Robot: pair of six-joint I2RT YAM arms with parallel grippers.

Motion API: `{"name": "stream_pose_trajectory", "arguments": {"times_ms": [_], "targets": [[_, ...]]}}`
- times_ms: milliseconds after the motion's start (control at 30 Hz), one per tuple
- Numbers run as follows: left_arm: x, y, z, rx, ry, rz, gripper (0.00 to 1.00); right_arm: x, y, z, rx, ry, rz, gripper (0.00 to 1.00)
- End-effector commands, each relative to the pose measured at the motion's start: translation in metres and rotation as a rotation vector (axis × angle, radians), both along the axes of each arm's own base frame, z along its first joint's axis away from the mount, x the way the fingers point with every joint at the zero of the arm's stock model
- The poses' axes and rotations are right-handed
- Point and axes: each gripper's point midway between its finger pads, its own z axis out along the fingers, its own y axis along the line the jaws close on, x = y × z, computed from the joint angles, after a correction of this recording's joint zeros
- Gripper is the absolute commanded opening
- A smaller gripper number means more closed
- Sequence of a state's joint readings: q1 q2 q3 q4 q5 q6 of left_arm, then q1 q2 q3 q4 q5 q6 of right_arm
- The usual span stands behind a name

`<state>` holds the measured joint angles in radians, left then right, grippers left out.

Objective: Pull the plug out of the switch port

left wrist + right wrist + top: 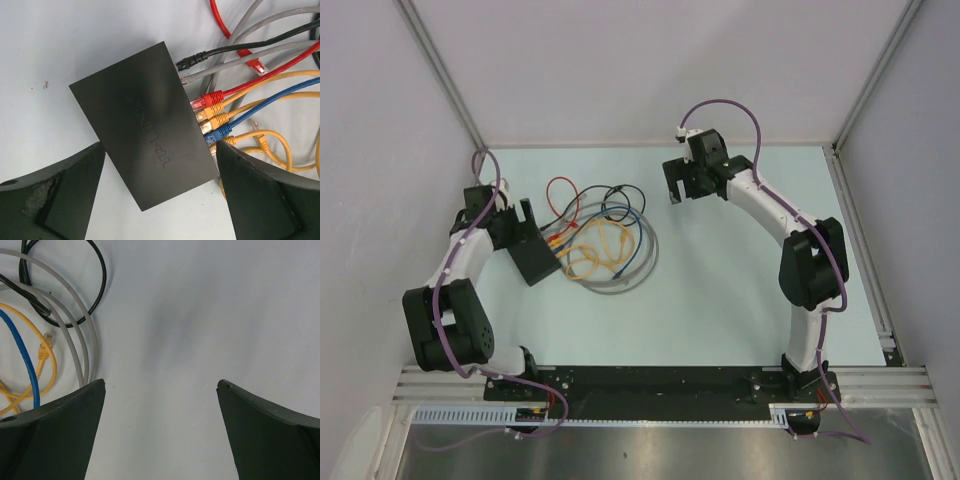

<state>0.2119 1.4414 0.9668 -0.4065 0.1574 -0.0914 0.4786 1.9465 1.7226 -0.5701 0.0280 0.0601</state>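
The switch (145, 125) is a flat matte black box lying at an angle on the table's left side (536, 263). Along its right edge, several plugs sit in its sockets: black (188, 62), grey, red (212, 96), three yellow (218, 120) and blue (221, 131). My left gripper (160, 146) hangs open above the switch's back edge, one finger to each side and neither touching it; the top view shows the left gripper (518, 225) just behind the box. My right gripper (161, 382) is open over bare table at the back (678, 182), holding nothing.
A tangle of cables (605, 240) in red, yellow, blue, grey and black loops right of the switch. Loose cable ends with a yellow plug (44, 354) lie left of the right gripper. White walls stand at the back and sides.
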Motion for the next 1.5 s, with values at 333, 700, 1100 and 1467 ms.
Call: {"name": "stream_pose_trajectory", "arguments": {"times_ms": [333, 700, 1100, 1467], "targets": [[0.007, 0.037, -0.006, -0.028, -0.012, 0.158, 0.92, 0.008, 0.012, 0.014, 0.035, -0.015, 0.139, 1.00], [0.022, 0.047, -0.035, -0.028, 0.077, 0.183, 0.84, 0.019, 0.000, 0.003, 0.010, -0.010, 0.108, 1.00], [0.052, 0.005, -0.050, -0.080, 0.083, -0.024, 0.73, 0.014, 0.007, -0.004, -0.055, -0.028, 0.141, 1.00], [0.044, -0.098, -0.047, -0.142, 0.099, -0.311, 0.71, 0.002, -0.002, -0.002, -0.057, -0.016, 0.145, 1.00]]}}
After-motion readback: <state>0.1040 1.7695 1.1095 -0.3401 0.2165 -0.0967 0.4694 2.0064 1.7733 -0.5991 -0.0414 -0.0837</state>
